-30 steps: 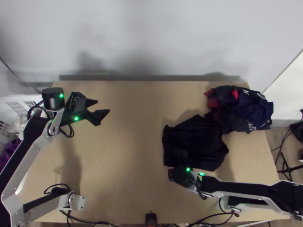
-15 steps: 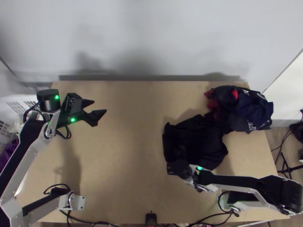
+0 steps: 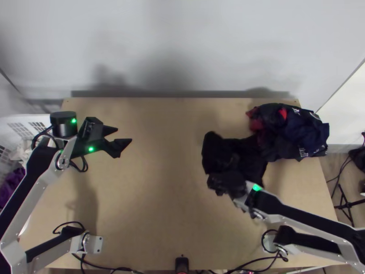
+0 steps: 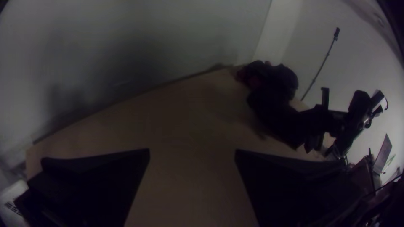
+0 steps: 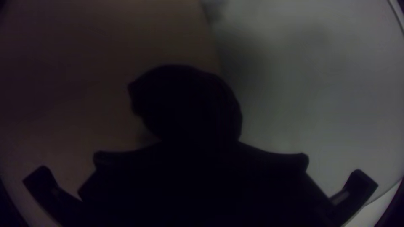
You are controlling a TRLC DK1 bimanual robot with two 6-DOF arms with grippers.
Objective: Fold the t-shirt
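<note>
My left gripper point(image 3: 124, 135) stands open over the table's left side with nothing between its fingers; the left wrist view shows this same gripper point(image 4: 192, 152) with its fingers wide apart. On the right, my right gripper point(image 3: 226, 181) is shut on the black t-shirt point(image 3: 248, 157), at the garment's near left part. The shirt is bunched, its left portion lifted and its far right end touching the clothes pile. In the right wrist view, dark cloth point(image 5: 185, 101) bulges beyond the right gripper point(image 5: 201, 148). The exact grip is hard to make out there.
A pile of dark blue and red clothes point(image 3: 296, 132) lies at the table's far right corner. The wooden table point(image 3: 155, 192) has bare surface across its middle. A white basket point(image 3: 27, 125) stands off its left edge, and a wall rises behind the far edge.
My right gripper has moved away from the near edge and slightly right, drawing up the shirt, which is now more bunched. The left gripper has shifted only slightly.
</note>
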